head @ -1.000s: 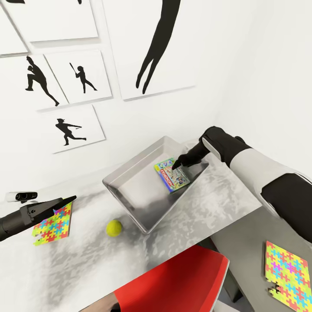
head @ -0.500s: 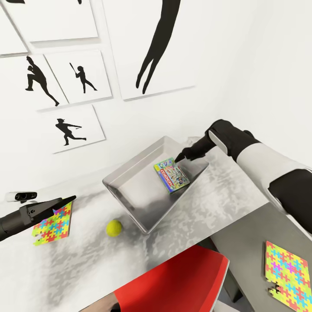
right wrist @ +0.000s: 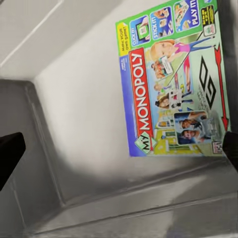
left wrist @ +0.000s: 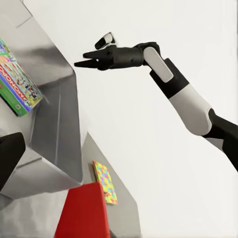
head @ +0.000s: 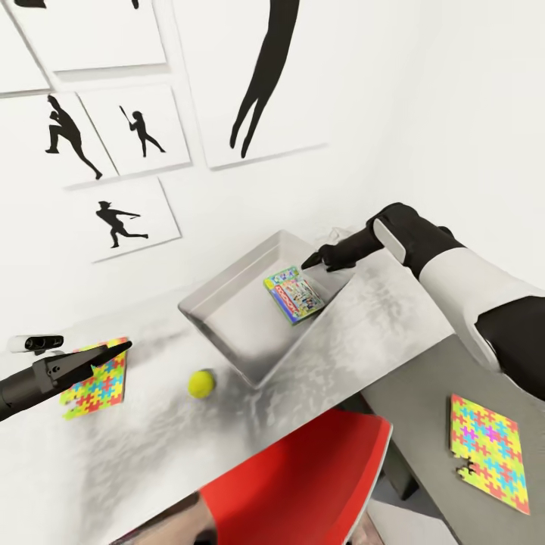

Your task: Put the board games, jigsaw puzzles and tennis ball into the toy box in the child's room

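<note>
R gripper point(head: 312, 263), jaws apart & empty, sits over toy box point(head: 227, 295) rim, frame centre; Monopoly game point(head: 294, 294) flat inside. Risk: withdrawing low could clip rim, shoving box into tennis ball point(head: 201, 383). L gripper point(head: 121, 347) near jigsaw point(head: 94, 380), lower left; state unclear.

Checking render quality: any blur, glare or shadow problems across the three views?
Head view: sharp, table top mottled with soft reflections, red chair edge smeared. Left wrist view: slightly blurry, flat white background. Right wrist view: board game print readable, toy box corners softly shaded.
</note>
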{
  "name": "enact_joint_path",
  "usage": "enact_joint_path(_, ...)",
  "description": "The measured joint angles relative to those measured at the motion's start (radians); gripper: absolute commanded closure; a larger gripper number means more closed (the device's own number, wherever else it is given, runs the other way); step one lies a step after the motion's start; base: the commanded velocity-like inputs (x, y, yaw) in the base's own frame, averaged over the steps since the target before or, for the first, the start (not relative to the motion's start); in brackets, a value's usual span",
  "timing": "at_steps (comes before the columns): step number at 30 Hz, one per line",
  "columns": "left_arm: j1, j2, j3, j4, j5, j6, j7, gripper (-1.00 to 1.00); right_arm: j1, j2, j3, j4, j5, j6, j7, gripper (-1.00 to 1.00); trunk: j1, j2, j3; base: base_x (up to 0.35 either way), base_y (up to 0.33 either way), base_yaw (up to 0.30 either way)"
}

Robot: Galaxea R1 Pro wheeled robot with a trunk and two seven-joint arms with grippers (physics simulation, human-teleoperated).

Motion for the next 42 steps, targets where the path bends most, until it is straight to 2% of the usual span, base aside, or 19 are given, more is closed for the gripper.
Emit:
enact_joint_path(7, -0.001, 0.001, 0.001, -0.001, 0.000, 0.000, 0.000, -1.00, 0.000, -0.003, -0.023, 0.000, 0.000, 0.000, 0.002, -1.00, 0.000, 0.000, 0.001, -0.142, 0.056, -0.277)
enact_joint_path(12, 0.000, 0.002, 0.009, -0.001, 0.000, 0.000, 0.000, -1.00, 0.000, -0.018, -0.090, 0.000, -0.002, 0.000, 0.002, -1.00, 0.000, 0.000, 0.001, -0.197, 0.105, -0.280)
enact_joint_path(16, 0.000, 0.002, 0.017, -0.002, 0.001, 0.000, 0.000, -1.00, 0.000, -0.021, -0.116, 0.000, -0.002, 0.000, 0.002, -1.00, 0.000, 0.000, 0.001, -0.206, 0.155, -0.281)
enact_joint_path(23, 0.000, 0.003, 0.023, -0.003, 0.001, 0.000, 0.000, -1.00, 0.001, -0.031, -0.130, -0.001, -0.002, 0.000, 0.006, -1.00, 0.000, 0.000, 0.001, -0.218, 0.198, -0.281)
enact_joint_path(27, 0.000, 0.017, 0.023, -0.003, 0.001, 0.000, 0.000, -1.00, 0.002, -0.055, -0.132, -0.001, -0.001, 0.000, 0.042, -1.00, 0.000, 0.000, 0.003, -0.103, 0.153, -0.249)
enact_joint_path(30, 0.000, 0.026, 0.024, -0.004, 0.003, 0.000, 0.000, -1.00, 0.004, -0.077, -0.132, -0.001, 0.002, -0.001, 0.100, -1.00, 0.000, 0.000, 0.005, -0.037, 0.064, -0.121)
enact_joint_path(34, 0.000, 0.034, 0.024, -0.004, 0.017, 0.000, 0.000, -1.00, 0.008, -0.116, -0.130, -0.004, 0.004, -0.002, 0.181, -1.00, 0.000, 0.000, 0.009, -0.013, 0.023, -0.044)
enact_joint_path(37, 0.001, 0.036, 0.024, -0.005, 0.025, 0.000, 0.000, -1.00, 0.010, -0.138, -0.129, -0.016, 0.003, -0.002, 0.208, -1.00, 0.000, 0.000, 0.013, -0.005, 0.009, -0.018)
enact_joint_path(42, 0.001, 0.041, 0.024, -0.007, 0.035, 0.000, 0.000, -1.00, 0.012, -0.196, -0.128, -0.090, 0.001, -0.001, 0.262, -1.00, -0.001, 0.000, 0.021, -0.002, 0.003, -0.039)
